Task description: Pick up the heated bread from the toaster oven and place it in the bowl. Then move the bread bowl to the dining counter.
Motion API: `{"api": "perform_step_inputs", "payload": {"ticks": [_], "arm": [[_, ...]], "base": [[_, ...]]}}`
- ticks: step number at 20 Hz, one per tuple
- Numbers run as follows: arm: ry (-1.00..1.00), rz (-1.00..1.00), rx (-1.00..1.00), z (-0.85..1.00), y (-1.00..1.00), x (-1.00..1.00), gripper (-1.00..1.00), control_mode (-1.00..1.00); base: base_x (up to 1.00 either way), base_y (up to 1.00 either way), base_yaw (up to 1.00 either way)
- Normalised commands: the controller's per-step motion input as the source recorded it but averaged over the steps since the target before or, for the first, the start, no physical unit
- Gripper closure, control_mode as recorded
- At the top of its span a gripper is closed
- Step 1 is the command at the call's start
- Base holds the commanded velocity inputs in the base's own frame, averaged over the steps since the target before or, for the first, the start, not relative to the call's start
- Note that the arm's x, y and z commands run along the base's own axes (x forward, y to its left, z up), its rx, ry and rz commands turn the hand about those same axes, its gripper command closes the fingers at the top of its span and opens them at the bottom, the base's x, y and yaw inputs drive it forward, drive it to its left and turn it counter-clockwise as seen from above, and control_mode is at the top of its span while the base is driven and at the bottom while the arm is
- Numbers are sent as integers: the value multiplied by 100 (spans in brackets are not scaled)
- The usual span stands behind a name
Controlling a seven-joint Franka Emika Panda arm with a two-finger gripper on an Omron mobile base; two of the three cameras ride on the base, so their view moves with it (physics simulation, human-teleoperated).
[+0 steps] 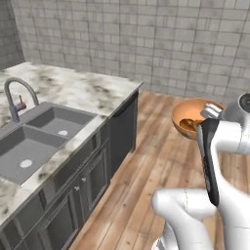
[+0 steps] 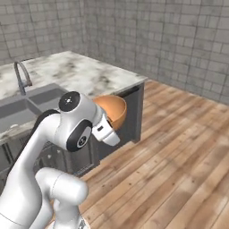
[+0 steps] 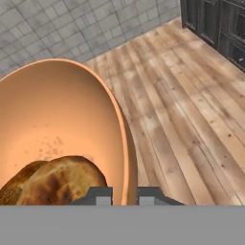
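The gripper (image 3: 125, 195) is clenched on the rim of the bowl (image 3: 62, 124), one finger inside and one outside the wall. The bread (image 3: 55, 184) lies inside the bowl, low against the wall nearest the fingers. The bowl hangs tilted in the air over the wooden floor (image 3: 191, 119), clear of any surface. Beyond it stands the marble counter (image 1: 73, 88) with its grey double sink (image 1: 34, 136) and faucet (image 1: 17, 97). The carry to the dining counter appears under way. Keep the bowl's tilt constant or level it, so the bread cannot roll out. Move slowly; a rim grip may pivot.
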Motion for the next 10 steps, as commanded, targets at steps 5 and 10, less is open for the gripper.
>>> {"api": "perform_step_inputs", "payload": {"ticks": [5,10], "arm": [[0,0,0,0,0,0,100,100],[0,0,0,0,0,0,100,100]], "base": [[100,-100,14],[100,-93,20]]}}
